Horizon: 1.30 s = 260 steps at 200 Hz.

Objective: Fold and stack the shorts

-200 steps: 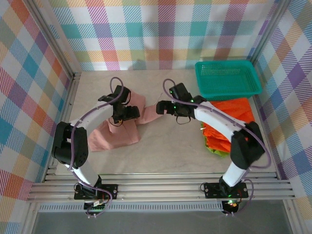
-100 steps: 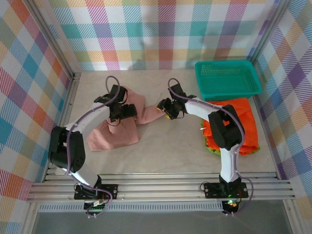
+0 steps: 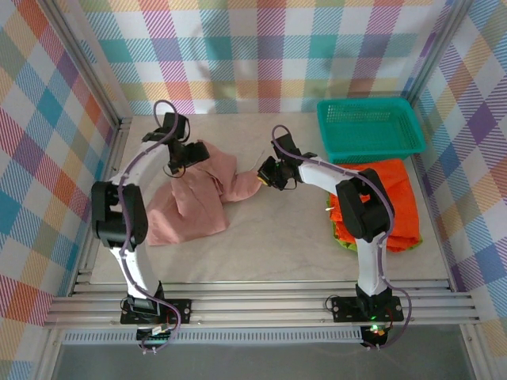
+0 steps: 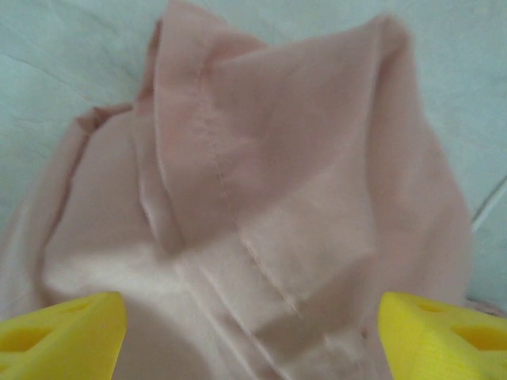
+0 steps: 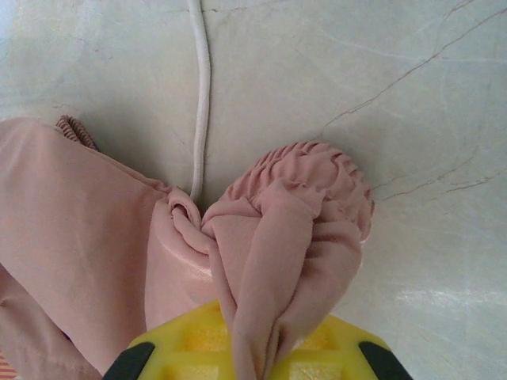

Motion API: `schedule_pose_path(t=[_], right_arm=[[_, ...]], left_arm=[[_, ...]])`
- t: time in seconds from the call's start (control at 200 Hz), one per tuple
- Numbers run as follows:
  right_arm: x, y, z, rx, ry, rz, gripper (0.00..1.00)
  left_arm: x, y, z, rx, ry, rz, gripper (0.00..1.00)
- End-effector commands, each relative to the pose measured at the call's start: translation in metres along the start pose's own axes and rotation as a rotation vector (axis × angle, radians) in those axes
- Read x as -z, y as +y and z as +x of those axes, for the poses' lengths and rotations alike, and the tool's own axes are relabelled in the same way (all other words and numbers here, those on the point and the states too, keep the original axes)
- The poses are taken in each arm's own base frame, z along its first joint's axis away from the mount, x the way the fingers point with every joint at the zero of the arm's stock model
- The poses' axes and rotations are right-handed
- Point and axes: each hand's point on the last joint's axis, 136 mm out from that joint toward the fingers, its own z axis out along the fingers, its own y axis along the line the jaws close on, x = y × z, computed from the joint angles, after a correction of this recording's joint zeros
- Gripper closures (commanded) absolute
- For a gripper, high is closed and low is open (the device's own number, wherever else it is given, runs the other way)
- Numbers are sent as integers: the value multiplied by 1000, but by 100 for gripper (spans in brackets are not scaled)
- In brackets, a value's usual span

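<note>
Pinching the gathered elastic waistband of the dusty pink shorts [image 3: 198, 202], the right gripper [image 3: 269, 172] was clamped tight on a bunch of fabric at the garment's right end. In the right wrist view the cloth ran down between its yellow fingers [image 5: 178, 344], and the white drawstring [image 5: 202, 95] trailed loose across the marble-patterned table [image 3: 277, 237]. That grip looked chosen to anchor one corner so the crumpled pair could be pulled flat.

The left gripper [image 3: 188, 155] stood at the far left edge of the same shorts with its jaws spread wide and nothing between them. The left wrist view showed its yellow fingertips [image 4: 63, 321] set well apart above a stitched hem fold [image 4: 230, 198]. I judged that fold to be the target for a matching grasp on the opposite side.

The pink pair lay rumpled on the left half of the table, between the two arms, not yet folded. Well to the right, the bright orange shorts [image 3: 380, 198] lay folded on top of the lime green shorts [image 3: 344, 242], whose edge peeked out beneath at the near side. That pile seemed to be the stack awaiting the third pair. The teal mesh basket [image 3: 368, 127] sat at the far right corner, just beyond the pile. The next move probably called for the left jaws to close on the hem, then for both arms to draw apart.
</note>
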Motion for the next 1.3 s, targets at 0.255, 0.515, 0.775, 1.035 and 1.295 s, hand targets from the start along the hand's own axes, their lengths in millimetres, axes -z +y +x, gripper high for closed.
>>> schedule_pose_path(t=[0.255,0.515,0.775,1.035,1.295], right_arm=[[64,52,-4,191,-92,-116,100],[196,103,-8,525,-343,-179,100],[335,124,9,753,-605,-226,100],[382,120,27,841,-664,-254,100],[332,107,19,804,-533,-160,100]], left_arm=[[18,-19,-20,-23,9,33,96],[157,-17,-79,32,-256,167,100],[240,-17,-94,58,-334,400,100],[264,-48,-81,-106,-299,587,94],[257,-41,-69,-121,-295,570,85]])
